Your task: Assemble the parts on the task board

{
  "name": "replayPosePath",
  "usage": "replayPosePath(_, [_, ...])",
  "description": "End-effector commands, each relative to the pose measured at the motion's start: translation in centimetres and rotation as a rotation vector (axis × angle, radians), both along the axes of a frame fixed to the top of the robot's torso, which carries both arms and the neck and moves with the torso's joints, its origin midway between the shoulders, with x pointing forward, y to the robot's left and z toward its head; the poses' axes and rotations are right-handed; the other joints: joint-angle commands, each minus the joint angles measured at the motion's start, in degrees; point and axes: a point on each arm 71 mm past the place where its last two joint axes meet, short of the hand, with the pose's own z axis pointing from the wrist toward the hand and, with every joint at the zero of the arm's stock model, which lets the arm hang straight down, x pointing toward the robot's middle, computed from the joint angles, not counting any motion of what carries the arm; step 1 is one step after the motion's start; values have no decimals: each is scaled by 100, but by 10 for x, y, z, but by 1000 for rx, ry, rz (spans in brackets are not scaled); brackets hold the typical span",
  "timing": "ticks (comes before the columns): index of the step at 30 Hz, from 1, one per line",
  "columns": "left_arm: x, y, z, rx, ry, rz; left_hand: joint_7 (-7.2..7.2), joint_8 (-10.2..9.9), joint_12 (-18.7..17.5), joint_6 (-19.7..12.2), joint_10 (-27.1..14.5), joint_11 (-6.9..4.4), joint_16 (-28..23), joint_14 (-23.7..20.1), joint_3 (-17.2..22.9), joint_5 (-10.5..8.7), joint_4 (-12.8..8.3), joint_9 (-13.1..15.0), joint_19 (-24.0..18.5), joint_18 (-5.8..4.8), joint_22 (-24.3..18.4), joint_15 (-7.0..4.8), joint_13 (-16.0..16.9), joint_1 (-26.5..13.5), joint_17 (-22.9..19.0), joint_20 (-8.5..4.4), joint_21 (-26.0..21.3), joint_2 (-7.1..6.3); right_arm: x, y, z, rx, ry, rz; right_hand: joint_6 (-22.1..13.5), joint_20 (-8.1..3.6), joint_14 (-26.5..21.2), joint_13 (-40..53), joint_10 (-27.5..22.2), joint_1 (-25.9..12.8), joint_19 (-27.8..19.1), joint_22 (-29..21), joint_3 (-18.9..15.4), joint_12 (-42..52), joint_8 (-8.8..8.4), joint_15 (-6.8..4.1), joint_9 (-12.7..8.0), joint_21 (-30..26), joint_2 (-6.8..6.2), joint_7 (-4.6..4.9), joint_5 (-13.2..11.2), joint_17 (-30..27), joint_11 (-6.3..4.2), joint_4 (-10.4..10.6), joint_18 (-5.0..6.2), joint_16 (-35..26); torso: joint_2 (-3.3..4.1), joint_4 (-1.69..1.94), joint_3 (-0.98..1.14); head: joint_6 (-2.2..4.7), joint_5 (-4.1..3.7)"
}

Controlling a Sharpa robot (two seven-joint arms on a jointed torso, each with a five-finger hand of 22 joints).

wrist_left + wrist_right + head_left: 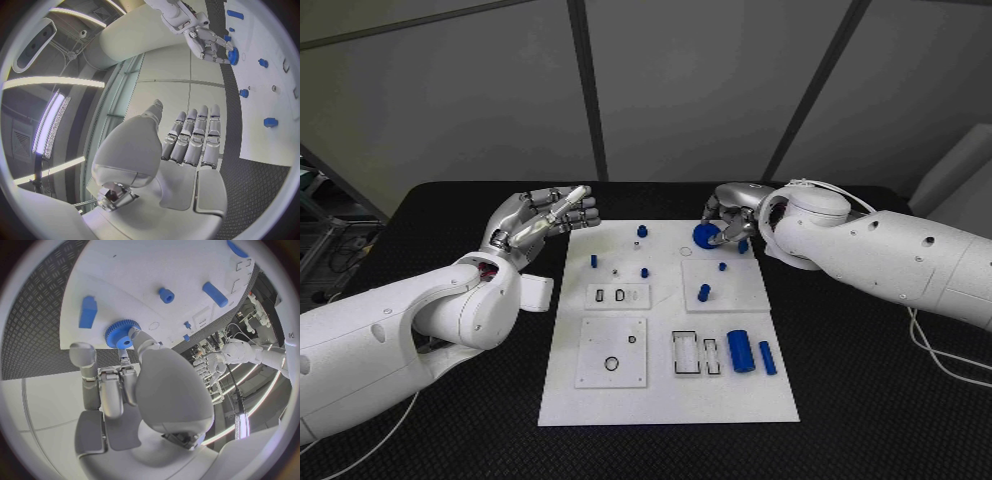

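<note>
The white task board point(668, 400) lies in the middle of the black table. My right hand point(733, 212) is over the board's far right part and pinches a blue toothed gear point(708, 235) between thumb and fingers. That gear point(119, 334) sits at the fingertips of the right hand point(125, 385), close above the board; whether it touches I cannot tell. My left hand point(545, 220) hovers beside the board's far left corner with its fingers stretched out straight and nothing in it. The left hand point(190, 140) is flat, and beyond it are the right hand point(203, 35) and the gear point(233, 56).
Small blue pegs point(642, 231) point(594, 261) point(704, 292) stand on the board. Two blue cylinders point(740, 351) point(767, 357) lie near its right edge beside rectangular slots point(687, 353). A square plate with a ring point(612, 352) fills the near left. A white cable point(935, 350) runs at the right.
</note>
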Motion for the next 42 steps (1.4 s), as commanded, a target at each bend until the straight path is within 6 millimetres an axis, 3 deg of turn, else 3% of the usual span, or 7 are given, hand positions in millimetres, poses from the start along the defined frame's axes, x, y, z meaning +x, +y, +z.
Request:
replayPosePath(1, [0, -1, 1, 1, -10, -8, 322, -28, -38, 12, 14, 24, -23, 15, 8, 7, -20, -3, 28, -108, -11, -15, -5, 13, -2, 3, -24, 46, -3, 3, 3, 3, -63, 1, 111, -42, 580, 802, 168, -24, 15, 32, 80, 49, 24, -21, 11, 35, 125, -24, -43, 1437, -35, -6, -44, 44, -1, -1, 5, 6, 8])
replayPosePath(10, [-1, -1, 2, 1, -10, -11, 323, -29, -38, 23, 18, 23, -23, 23, 14, 7, -21, -1, 31, -108, -14, -17, -5, 15, 0, 2, -25, 60, -17, 19, 19, 74, -219, 47, 208, -69, 588, 822, 178, -109, 33, 94, 282, 56, -59, -45, -22, 86, 136, -44, 64, 1472, -56, -82, -53, 57, 0, -7, -6, 39, 27])
replayPosePath(20, [-2, -1, 2, 0, -10, -14, 323, -32, -39, 31, 22, 23, -23, 33, 23, 8, -23, -1, 34, -107, -17, -18, -4, 17, 1, 2, -27, 78, -38, 56, 29, 98, -295, 141, 218, -70, 588, 817, 173, -169, 34, 113, 349, 49, -105, -44, -30, 101, 86, -39, 91, 1472, -53, -110, -57, 57, 4, -3, 2, 47, 38])
replayPosePath(34, [-2, -3, 3, -3, -19, -11, 320, -39, -42, 53, 31, 22, -46, 20, 42, 8, -50, 1, 16, -113, -33, -12, -4, 42, -3, 4, -46, 94, -41, 109, 24, 98, -271, 226, 237, -69, 590, 820, 173, -214, 28, 107, 391, 49, -127, -43, -31, 101, 66, -40, 83, 1481, -52, -119, -56, 60, 7, 10, 1, 45, 97])
replayPosePath(42, [-2, -3, 3, -3, -20, -10, 321, -45, -45, 51, 34, 23, -61, 9, 47, 7, -62, 0, -3, -118, -43, -8, -4, 48, -6, 5, -61, 95, -36, 123, 13, 76, -230, 222, 240, -68, 577, 808, 164, -243, 70, 211, 421, 39, -148, -42, -33, 158, 59, -38, 89, 1424, -52, -124, -74, 40, 5, 2, 3, 24, 133])
